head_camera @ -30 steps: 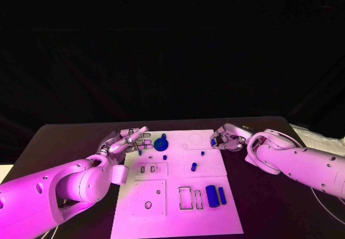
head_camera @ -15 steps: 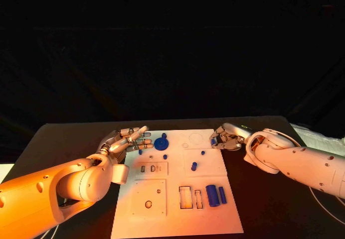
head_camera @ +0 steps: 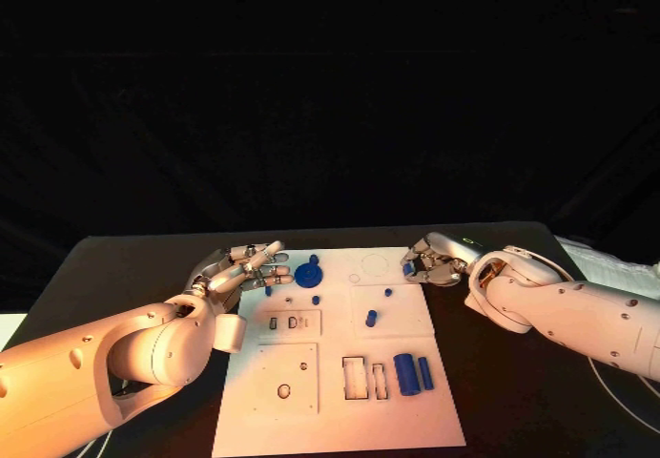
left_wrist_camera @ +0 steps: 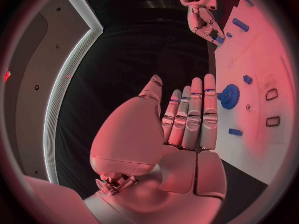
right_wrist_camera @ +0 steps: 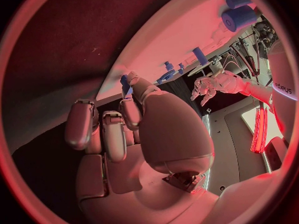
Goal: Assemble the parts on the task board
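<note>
Right hand (head_camera: 435,266) at the task board's (head_camera: 330,410) far right corner pinches a small blue part (head_camera: 408,272). Left hand (head_camera: 245,271), released with fingers extended, rests beside the blue gear (head_camera: 308,276), which it is nearer to.

task board (head_camera: 344,382): white, flat | blue parts (head_camera: 406,369): scattered on it

Right hand (right_wrist_camera: 124,134) pinching small blue part (right_wrist_camera: 125,84)
</note>
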{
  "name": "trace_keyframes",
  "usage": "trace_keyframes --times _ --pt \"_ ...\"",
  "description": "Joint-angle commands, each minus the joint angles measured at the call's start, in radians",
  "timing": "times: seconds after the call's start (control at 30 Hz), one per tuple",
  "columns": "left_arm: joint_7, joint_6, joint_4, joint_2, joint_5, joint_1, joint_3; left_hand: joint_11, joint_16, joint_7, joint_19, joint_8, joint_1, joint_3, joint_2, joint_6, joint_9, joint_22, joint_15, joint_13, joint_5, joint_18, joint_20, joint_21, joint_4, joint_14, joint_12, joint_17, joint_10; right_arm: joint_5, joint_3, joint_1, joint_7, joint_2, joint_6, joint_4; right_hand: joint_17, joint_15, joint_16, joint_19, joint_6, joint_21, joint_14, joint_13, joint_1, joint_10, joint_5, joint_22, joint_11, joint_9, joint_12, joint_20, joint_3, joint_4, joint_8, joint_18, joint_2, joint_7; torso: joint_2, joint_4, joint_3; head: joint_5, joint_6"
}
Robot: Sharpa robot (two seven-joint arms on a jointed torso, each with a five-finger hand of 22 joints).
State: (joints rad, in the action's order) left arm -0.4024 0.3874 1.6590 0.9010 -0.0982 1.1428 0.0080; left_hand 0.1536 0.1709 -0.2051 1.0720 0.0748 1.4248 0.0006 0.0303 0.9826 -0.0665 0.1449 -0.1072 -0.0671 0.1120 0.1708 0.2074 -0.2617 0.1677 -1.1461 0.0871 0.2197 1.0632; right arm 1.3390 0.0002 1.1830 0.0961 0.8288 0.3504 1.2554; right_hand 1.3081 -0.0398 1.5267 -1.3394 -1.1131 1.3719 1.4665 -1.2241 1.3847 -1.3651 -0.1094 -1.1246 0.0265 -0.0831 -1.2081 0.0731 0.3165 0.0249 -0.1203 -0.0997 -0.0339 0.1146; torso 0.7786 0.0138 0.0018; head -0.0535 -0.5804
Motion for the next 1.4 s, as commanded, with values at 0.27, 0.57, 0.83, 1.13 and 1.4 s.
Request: trace_keyframes --times 0.27,0.57,0.83,1.13,1.4 --pt "-0.007 -0.018 -0.005 -0.005 -0.001 0.001 0.001 0.001 -0.004 0.002 0.003 -0.005 -0.001 0.001 -0.010 0.004 0.001 -0.001 0.002 0.001 -0.002 0.008 0.000 0.006 -0.006 0.006 -0.005 0.002 0.001 -0.075 0.001 0.023 -0.085 0.017 0.052 0.120 0.169 -0.008 0.000 0.004 -0.016 0.000 0.084 0.023 -0.008 0.013 0.014 0.007 -0.006 -0.010 0.025 -0.012 0.026 0.005 -0.008 0.008 0.022 -0.010 -0.006 -0.0013 -0.0031 -0.003 0.004" --pt "-0.009 -0.020 -0.019 -0.014 -0.002 0.000 0.001 0.001 -0.004 0.002 0.004 -0.005 0.000 0.002 -0.011 0.004 0.001 -0.001 0.003 0.001 -0.002 0.008 0.000 0.006 -0.007 0.006 -0.006 0.002 0.001 -0.063 0.000 0.029 -0.197 -0.047 0.038 0.231 0.162 -0.007 -0.004 0.009 -0.010 -0.005 0.083 0.046 -0.016 0.026 0.013 0.017 -0.004 -0.009 0.053 -0.011 0.042 0.010 -0.004 0.006 0.024 -0.008 -0.015 0.0007 -0.0062 0.010 -0.005" --pt "-0.010 -0.020 -0.036 -0.022 -0.003 0.000 0.001 0.001 -0.005 0.002 0.004 -0.005 0.001 0.002 -0.012 0.004 0.001 -0.001 0.003 0.001 -0.002 0.008 0.000 0.007 -0.008 0.006 -0.006 0.003 0.001 -0.003 -0.010 0.016 -0.278 -0.147 0.022 0.250 0.152 -0.006 -0.009 0.015 -0.009 -0.011 0.080 0.053 -0.020 0.029 0.010 0.029 -0.004 -0.009 0.062 -0.011 0.050 0.014 -0.004 0.004 0.021 -0.007 -0.019 0.0029 -0.0076 0.032 -0.018" --pt "-0.009 -0.019 -0.038 -0.028 -0.004 0.000 0.001 0.001 -0.005 0.002 0.004 -0.005 0.001 0.002 -0.012 0.004 0.001 -0.001 0.003 0.001 -0.002 0.008 0.000 0.007 -0.008 0.006 -0.006 0.003 0.001 0.043 -0.023 -0.014 -0.368 -0.233 -0.021 0.233 0.145 -0.006 -0.014 0.019 -0.006 -0.016 0.079 0.080 -0.043 0.041 0.004 0.038 -0.003 -0.009 0.094 -0.010 0.059 0.013 -0.001 0.002 0.015 -0.006 -0.017 0.0024 -0.0078 0.041 -0.026" --pt "-0.010 -0.016 -0.037 -0.028 -0.005 0.000 0.001 0.001 -0.005 0.002 0.004 -0.005 0.002 0.002 -0.012 0.004 0.001 -0.001 0.003 0.001 -0.003 0.008 0.000 0.007 -0.009 0.006 -0.006 0.003 0.001 0.073 -0.027 -0.044 -0.400 -0.278 -0.033 0.216 0.144 -0.005 -0.014 0.020 -0.005 -0.018 0.079 0.082 -0.054 0.041 0.005 0.041 -0.003 -0.009 0.098 -0.010 0.061 0.012 0.000 0.002 0.010 -0.005 -0.017 0.0031 -0.0076 0.042 -0.035"
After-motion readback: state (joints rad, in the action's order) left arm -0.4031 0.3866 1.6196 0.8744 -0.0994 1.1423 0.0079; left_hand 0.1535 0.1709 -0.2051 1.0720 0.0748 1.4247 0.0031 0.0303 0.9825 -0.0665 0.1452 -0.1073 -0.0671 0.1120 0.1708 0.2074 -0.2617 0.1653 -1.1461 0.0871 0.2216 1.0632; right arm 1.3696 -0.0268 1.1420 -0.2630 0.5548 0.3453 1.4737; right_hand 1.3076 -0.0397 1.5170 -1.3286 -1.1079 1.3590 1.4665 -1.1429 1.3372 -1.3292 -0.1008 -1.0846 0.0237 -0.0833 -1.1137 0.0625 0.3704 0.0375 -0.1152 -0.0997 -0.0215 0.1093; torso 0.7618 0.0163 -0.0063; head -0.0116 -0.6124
